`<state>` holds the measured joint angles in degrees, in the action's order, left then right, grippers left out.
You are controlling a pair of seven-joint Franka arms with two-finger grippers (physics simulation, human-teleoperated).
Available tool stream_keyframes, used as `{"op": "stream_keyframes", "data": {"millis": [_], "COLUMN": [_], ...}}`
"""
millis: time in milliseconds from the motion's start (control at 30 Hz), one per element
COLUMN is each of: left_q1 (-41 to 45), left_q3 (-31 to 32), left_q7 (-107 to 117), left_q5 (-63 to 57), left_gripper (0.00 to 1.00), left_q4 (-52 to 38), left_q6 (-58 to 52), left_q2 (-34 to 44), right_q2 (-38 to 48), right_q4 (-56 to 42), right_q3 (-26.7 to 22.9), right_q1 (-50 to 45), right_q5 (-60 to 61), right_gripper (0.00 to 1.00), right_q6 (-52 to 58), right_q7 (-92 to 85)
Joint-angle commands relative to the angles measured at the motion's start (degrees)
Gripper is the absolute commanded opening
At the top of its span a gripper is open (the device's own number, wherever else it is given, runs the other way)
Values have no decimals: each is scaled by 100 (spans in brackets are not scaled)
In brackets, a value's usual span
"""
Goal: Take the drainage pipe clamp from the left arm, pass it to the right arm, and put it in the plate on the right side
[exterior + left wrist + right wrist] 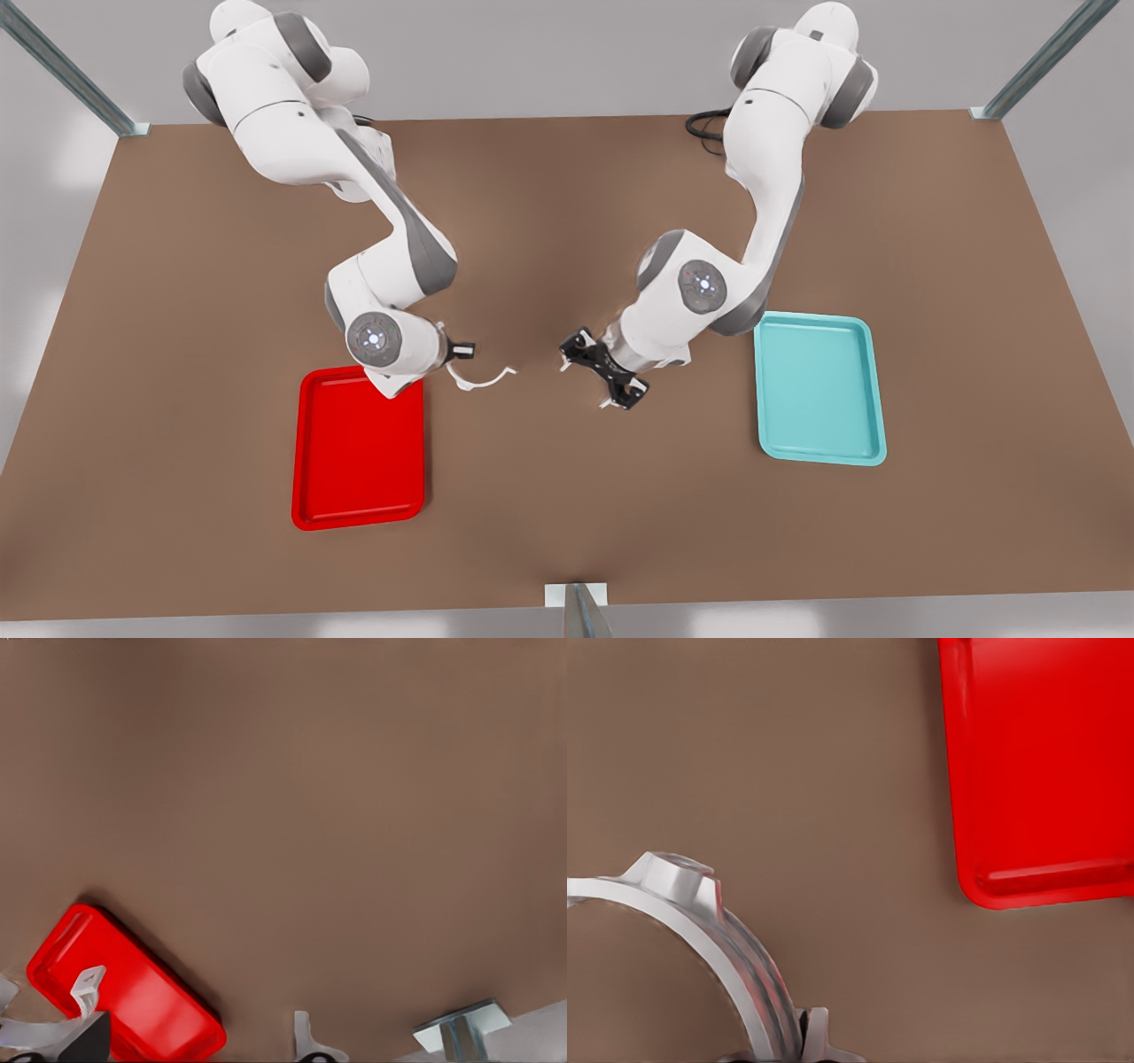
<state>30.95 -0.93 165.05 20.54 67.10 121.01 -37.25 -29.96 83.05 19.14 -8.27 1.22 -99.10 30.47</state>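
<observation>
Glossy red plastic plate (358, 452); smooth white plastic clamp (483, 379); matt brown table (567, 496); glossy teal tray (819, 390); brushed metal posts (66, 71).

In the front view, the right arm (381, 341) covers one corner of the red tray (354, 461). In the right wrist view, the picture's edges cut off the tray and part of the white clamp (700, 921).
</observation>
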Motion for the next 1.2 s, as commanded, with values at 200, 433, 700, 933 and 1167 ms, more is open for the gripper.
{"op": "stream_keyframes", "data": {"millis": [200,433,700,933,1167], "left_q1": [-1521,-2761,-2726,-2743,-2717], "left_q3": [-1270,524,541,541,541], "left_q7": [-12689,-16751,-15995,-15995,-15995], "left_q5": [-67,-2036,-2063,-2045,-2072], "left_gripper": [100,100,100,100,100], "left_q4": [163,1657,1578,1578,1525], "left_q6": [-3119,-3031,-3145,-3180,-3207], "left_q2": [1035,3250,2934,2925,2899], "right_q2": [-264,-906,-1196,32,1650], "right_q4": [282,308,238,124,-228], "right_q3": [-51,-51,-51,318,266], "right_q1": [1785,2128,2234,2242,2463], "right_q5": [-404,-720,-843,-1045,-773], "right_gripper": [21,21,100,100,100], "right_q6": [172,40,23,154,1095], "right_q7": [-1412,-1825,-1957,-2114,-2976]}}
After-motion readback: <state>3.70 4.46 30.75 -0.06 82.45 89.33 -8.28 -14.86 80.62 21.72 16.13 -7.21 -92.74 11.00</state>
